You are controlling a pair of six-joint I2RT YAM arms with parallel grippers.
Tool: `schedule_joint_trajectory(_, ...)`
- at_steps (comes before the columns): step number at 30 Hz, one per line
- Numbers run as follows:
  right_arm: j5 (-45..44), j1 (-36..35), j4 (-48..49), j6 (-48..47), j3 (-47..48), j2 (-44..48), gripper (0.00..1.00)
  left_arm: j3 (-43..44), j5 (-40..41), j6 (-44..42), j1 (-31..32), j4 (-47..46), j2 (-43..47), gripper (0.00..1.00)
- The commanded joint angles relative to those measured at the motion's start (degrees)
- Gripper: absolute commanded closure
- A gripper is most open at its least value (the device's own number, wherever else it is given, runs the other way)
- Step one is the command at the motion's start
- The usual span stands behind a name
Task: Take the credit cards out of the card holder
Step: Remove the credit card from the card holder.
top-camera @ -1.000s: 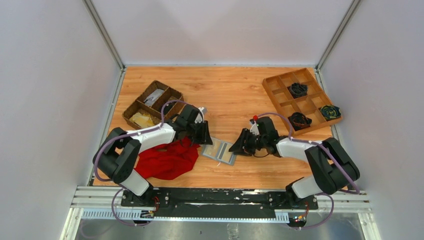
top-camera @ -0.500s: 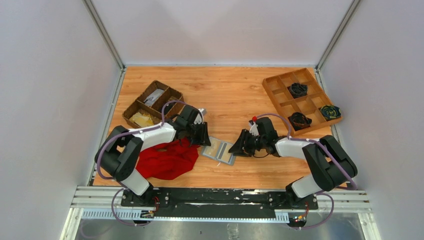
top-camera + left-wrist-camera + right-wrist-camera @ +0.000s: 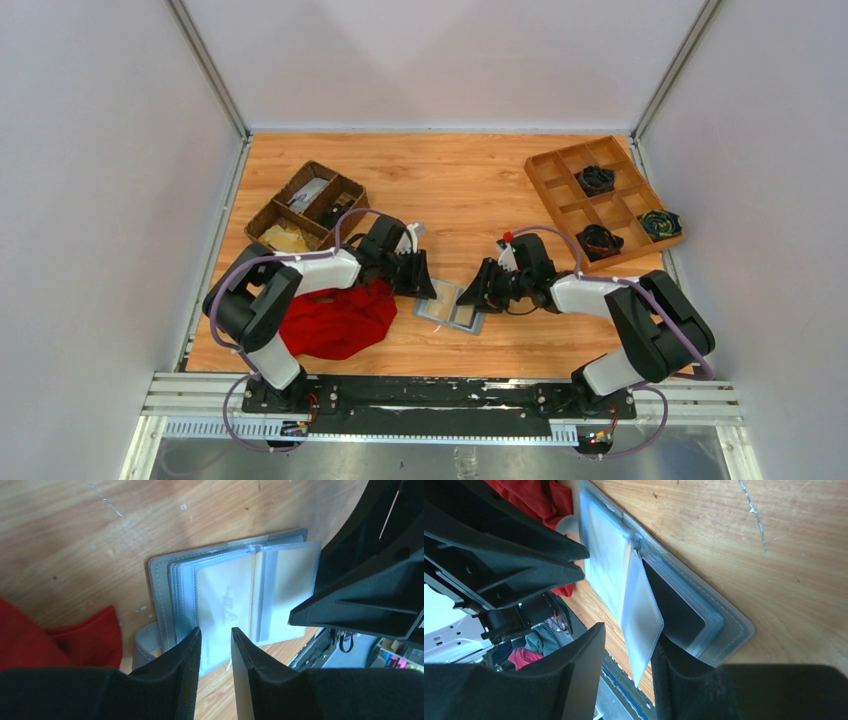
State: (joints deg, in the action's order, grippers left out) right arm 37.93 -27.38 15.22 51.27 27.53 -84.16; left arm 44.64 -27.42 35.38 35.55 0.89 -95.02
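Note:
The grey card holder [image 3: 452, 306] lies open on the table between my two grippers. Its clear sleeves fan out in the left wrist view, and the left sleeve looks pale whitish. My left gripper [image 3: 216, 636] hovers over the holder's [image 3: 162, 587] left edge, jaws a narrow gap apart with nothing pinched. My right gripper [image 3: 630, 635] is open at the holder's [image 3: 719, 622] other half. One clear sleeve leaf [image 3: 640, 615] stands up between its fingers and leans on the right finger [image 3: 679, 675].
A red cloth [image 3: 335, 320] lies just left of the holder, under the left arm. A dark wicker basket [image 3: 305, 208] stands at the back left. A wooden compartment tray [image 3: 566, 190] with dark coiled items sits at the back right.
My left gripper has moved right, onto the holder's left edge, and the holder has shifted slightly right and nearer. The right gripper has barely moved.

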Motion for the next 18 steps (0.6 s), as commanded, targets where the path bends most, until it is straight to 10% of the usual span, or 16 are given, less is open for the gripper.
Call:
schedule_joint_trajectory(1,0.2,-0.9,-1.9,-1.3,1.4,1.3,0.58,0.1,-0.9,1.1,1.4,0.1,-0.9,0.66)
schedule_joint_trajectory(18,0.2,-4.1,-3.6,-3.2,8.0,-0.2,0.58,6.4,7.5,-2.3,-1.1,17.2,12.8,0.65)
